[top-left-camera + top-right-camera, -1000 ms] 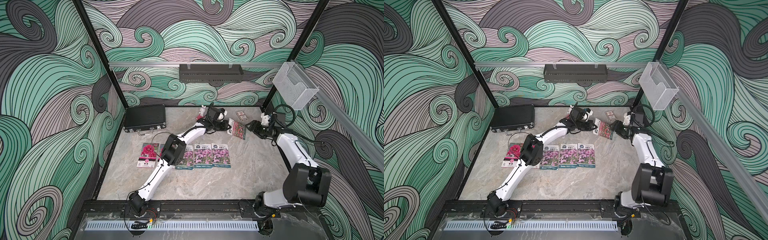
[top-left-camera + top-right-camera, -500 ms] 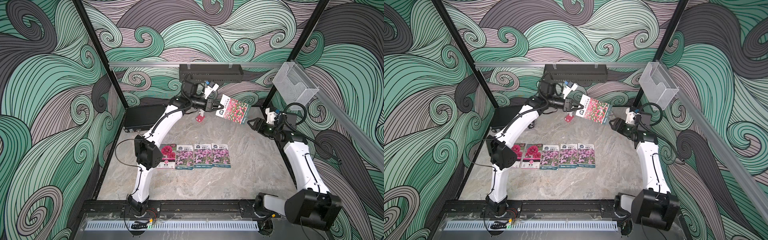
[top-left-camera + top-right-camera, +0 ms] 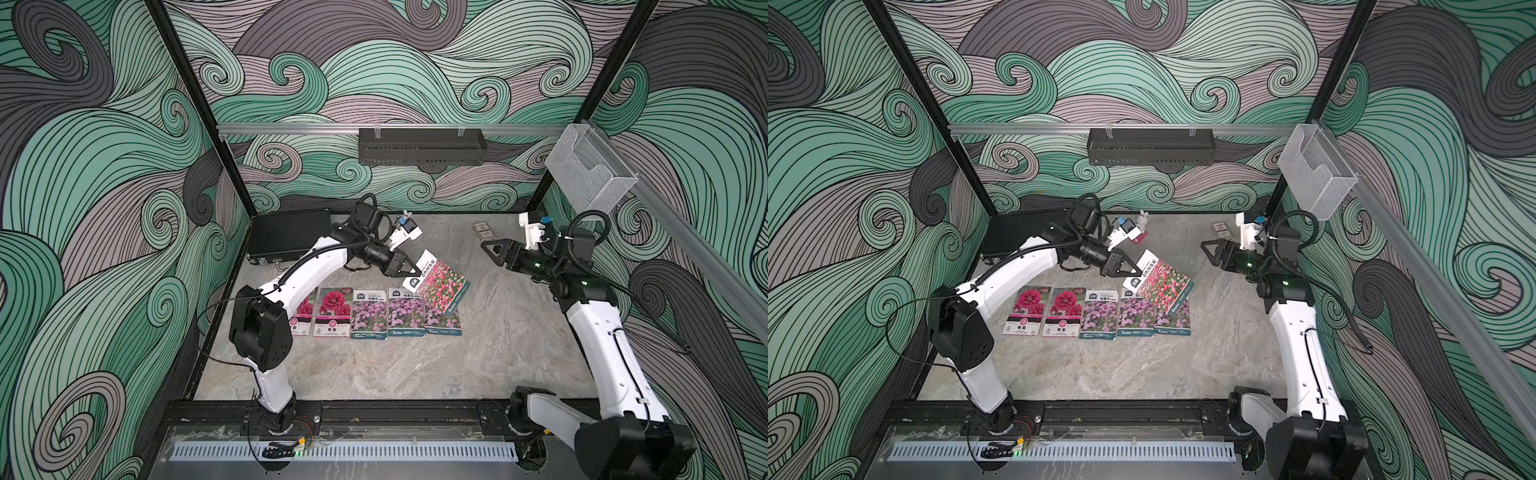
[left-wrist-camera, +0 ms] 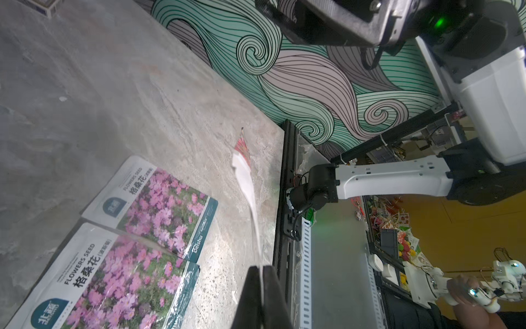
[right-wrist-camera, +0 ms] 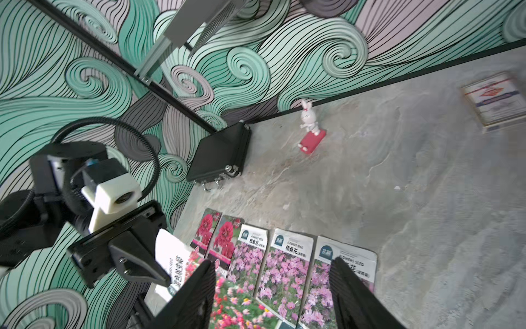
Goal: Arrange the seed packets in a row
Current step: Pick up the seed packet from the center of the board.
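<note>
We find the left gripper [image 3: 415, 274] pressed together on a corner of the red-pink packet [image 3: 442, 287]. The packet hangs tilted over the right end of the row of five packets [image 3: 374, 316].

The right gripper [image 3: 496, 252] stands spread and empty, far right.

We advise carrying the held packet right, clear of the last purple packet [image 3: 444, 322]. It should then be levelled and lowered onto bare table [image 3: 503, 332].

Only the left wrist view shows the held packet edge-on and slightly curved. The top views and the right wrist view show its overlap with the row.

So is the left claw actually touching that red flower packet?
Touching. In the left wrist view the left gripper is shut on the edge of the red flower packet. Both top views show the same pinch.
</note>
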Tool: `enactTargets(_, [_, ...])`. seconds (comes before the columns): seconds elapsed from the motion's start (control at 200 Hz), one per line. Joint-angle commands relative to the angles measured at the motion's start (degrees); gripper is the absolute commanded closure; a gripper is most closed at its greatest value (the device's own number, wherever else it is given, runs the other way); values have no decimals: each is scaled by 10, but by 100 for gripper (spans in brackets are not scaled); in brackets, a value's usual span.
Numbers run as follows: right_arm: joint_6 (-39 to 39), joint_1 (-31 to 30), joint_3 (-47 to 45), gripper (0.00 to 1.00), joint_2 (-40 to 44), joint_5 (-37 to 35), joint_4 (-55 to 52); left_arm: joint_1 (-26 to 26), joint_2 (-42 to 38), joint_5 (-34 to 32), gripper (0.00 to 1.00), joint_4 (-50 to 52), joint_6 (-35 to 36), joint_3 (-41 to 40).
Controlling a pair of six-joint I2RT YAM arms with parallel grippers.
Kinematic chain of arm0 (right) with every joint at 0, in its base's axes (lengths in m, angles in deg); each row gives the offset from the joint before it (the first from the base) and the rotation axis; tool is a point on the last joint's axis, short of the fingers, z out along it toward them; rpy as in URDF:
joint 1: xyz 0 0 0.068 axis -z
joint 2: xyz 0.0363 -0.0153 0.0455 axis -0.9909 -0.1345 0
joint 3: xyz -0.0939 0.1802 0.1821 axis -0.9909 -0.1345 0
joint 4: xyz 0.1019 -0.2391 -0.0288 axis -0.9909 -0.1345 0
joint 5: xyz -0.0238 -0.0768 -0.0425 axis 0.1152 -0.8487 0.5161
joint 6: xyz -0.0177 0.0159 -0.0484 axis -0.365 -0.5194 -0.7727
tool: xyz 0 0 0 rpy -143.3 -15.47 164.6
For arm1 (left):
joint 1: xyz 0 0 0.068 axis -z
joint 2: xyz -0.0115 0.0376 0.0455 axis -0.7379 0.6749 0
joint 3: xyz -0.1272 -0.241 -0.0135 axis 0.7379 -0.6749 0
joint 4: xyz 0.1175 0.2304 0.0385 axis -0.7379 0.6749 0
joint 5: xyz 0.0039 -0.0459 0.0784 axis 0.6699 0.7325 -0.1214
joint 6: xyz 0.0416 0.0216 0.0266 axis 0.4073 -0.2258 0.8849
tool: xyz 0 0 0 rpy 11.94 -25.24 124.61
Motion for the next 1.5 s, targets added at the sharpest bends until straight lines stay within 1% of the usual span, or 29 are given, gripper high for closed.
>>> enactTargets(0.0, [-49,-30,-15,34,-1,72,11,0,-38,3,100,-1,37,6])
enactTargets(0.14, [-70,-37,-43,37,5,99,20,0,-36,9,100,25,53,2])
enactTargets(0.225, [-77,-43,-47,37,10,107,20,0,-40,10,100,26,53,-6])
enactTargets(0.515, [-121,-101,-46,36,10,101,-10,1,-52,22,100,2,38,-25])
enactTargets(0.705, [-159,-141,-45,36,2,66,-34,1,-52,25,100,-3,34,-25])
enactTargets(0.836, [-179,-157,-36,36,-12,41,-51,1,-56,26,100,-4,34,-25])
enactTargets(0.921, [-193,-171,-33,36,-18,10,-58,1,-55,28,100,-5,34,-26])
enactTargets(0.951, [-197,-172,-33,36,-19,2,-57,1,-55,31,100,-6,33,-26])
enactTargets(1.066, [-204,-175,-31,36,-27,13,-50,2,-55,35,100,-8,33,-28])
enactTargets(1.126, [-209,-178,-30,35,-32,-6,-47,2,-55,39,100,-8,34,-28])
enactTargets(1.226, [-215,-179,-22,34,-42,-15,-45,2,-57,38,100,-4,35,-30])
enactTargets(1.391, [-223,-181,-6,33,-46,-19,-39,2,-57,32,100,-3,37,-33])
enactTargets(1.496, [-236,-181,5,34,-53,-7,-48,2,-54,30,100,-9,35,-33])
